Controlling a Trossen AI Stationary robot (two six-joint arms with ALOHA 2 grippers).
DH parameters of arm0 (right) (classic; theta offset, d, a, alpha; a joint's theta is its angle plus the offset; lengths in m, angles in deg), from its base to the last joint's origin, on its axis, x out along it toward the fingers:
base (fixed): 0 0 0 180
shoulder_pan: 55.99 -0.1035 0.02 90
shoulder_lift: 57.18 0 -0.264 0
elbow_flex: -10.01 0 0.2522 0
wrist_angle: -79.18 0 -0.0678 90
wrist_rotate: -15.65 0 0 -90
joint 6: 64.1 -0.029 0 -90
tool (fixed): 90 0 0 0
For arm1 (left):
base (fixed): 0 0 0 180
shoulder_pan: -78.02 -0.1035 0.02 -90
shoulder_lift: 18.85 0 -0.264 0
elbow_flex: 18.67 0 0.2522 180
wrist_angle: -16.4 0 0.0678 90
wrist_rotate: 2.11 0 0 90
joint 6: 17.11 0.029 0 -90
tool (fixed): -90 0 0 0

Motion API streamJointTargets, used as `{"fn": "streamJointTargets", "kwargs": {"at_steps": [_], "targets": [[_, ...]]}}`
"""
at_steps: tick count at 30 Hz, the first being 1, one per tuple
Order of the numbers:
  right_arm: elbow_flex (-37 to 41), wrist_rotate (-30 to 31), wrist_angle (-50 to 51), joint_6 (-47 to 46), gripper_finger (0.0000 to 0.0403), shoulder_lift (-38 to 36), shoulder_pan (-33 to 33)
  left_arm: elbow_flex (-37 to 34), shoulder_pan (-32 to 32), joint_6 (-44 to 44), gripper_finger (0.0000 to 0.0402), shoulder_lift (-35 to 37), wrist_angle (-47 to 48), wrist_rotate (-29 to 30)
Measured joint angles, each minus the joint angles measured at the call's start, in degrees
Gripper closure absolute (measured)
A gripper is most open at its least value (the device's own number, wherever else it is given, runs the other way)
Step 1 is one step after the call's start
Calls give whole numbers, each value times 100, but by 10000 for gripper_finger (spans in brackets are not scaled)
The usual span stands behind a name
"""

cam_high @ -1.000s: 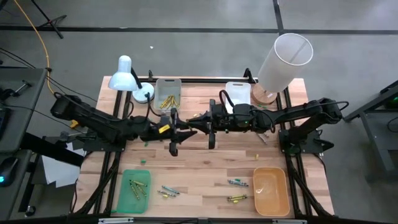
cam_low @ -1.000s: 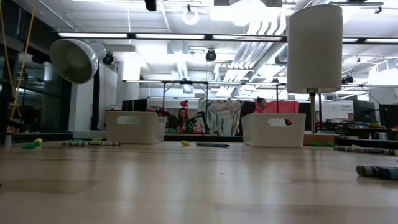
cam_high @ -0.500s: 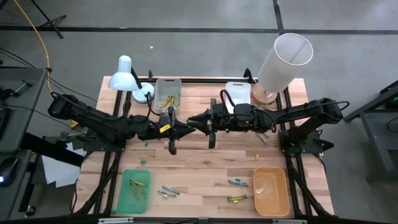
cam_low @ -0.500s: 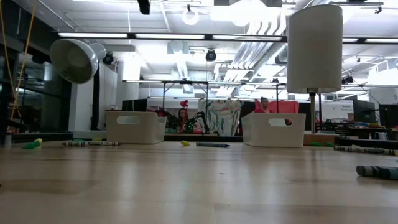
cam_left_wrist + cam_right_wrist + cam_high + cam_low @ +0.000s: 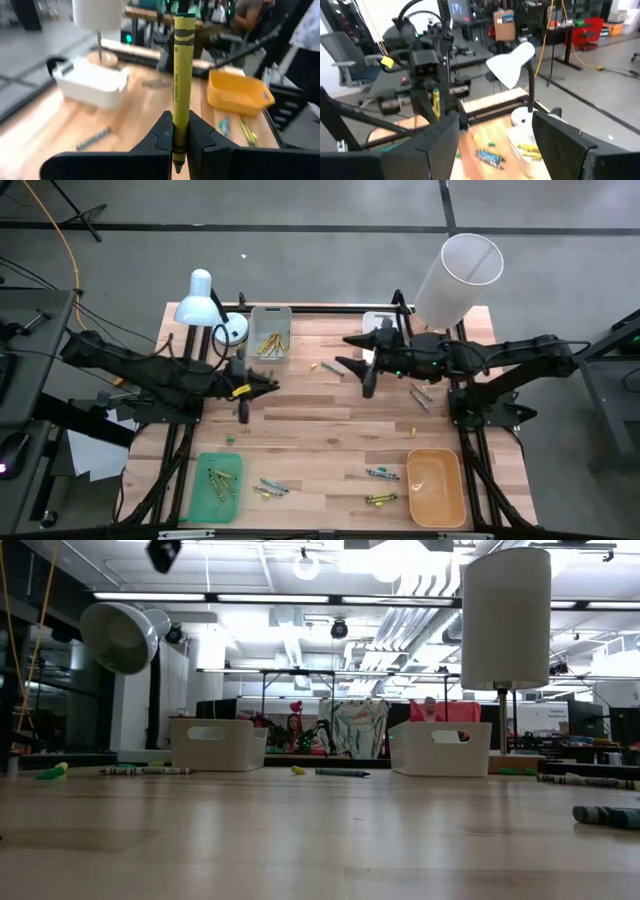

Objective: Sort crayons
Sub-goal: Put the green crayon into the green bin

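The left tool (image 5: 179, 142) is clamped shut on a yellow crayon (image 5: 182, 75), which stands upright between its two dark fingers (image 5: 162, 135), label outward. In the high view that tool (image 5: 243, 388) hangs over the left half of the wooden table (image 5: 330, 440), just in front of the grey tray (image 5: 270, 335) at the far edge, where several yellow crayons (image 5: 268, 343) lie. The right tool (image 5: 495, 145) is spread wide with nothing between its fingers (image 5: 440, 137); from above it (image 5: 365, 370) sits over the table's far middle, beside the white tray (image 5: 382, 326).

More crayons are scattered along the near edge: a few in the green tray (image 5: 217, 485) at the near left, a small cluster (image 5: 270, 487) just beside it on the bare wood, and two pairs (image 5: 381, 485) next to the orange tray (image 5: 436, 485) at the near right. Two loose crayons lie between the two far trays, and others (image 5: 420, 396) rest under the right arm.

A white desk lamp (image 5: 203, 302) stands at the far left corner, and a tall white cylinder (image 5: 455, 278) at the far right.
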Motion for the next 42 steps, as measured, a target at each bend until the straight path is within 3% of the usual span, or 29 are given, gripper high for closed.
{"fn": "streamJointTargets", "kwargs": {"at_steps": [6, 12, 18, 23, 29, 33, 42], "targets": [[0, -4, 537, -155, 158, -42, 2, 39, 839, -875, 400, 166, 890, -368], [2, -3, 922, -413, 158, 98, 0, 574, 2143, -2754, 400, -512, 2773, -1082], [2, 3, 1280, -647, 158, 271, 0, 723, 3381, -5668, 400, -1374, 3268, -1993], [2, 23, 1397, -664, 158, 486, 2, 723, 4142, -8174, 400, -2253, 3172, -1940], [2, 31, 1463, -750, 158, 706, 28, 723, 4446, -11076, 399, -3312, 3127, -1913], [2, 29, 1472, -751, 158, 803, 87, 753, 4347, -11378, 398, -3829, 2937, -2330], [2, 36, 1471, -750, 158, 800, 164, 799, 4036, -11368, 397, -4223, 2816, -2408]]}}
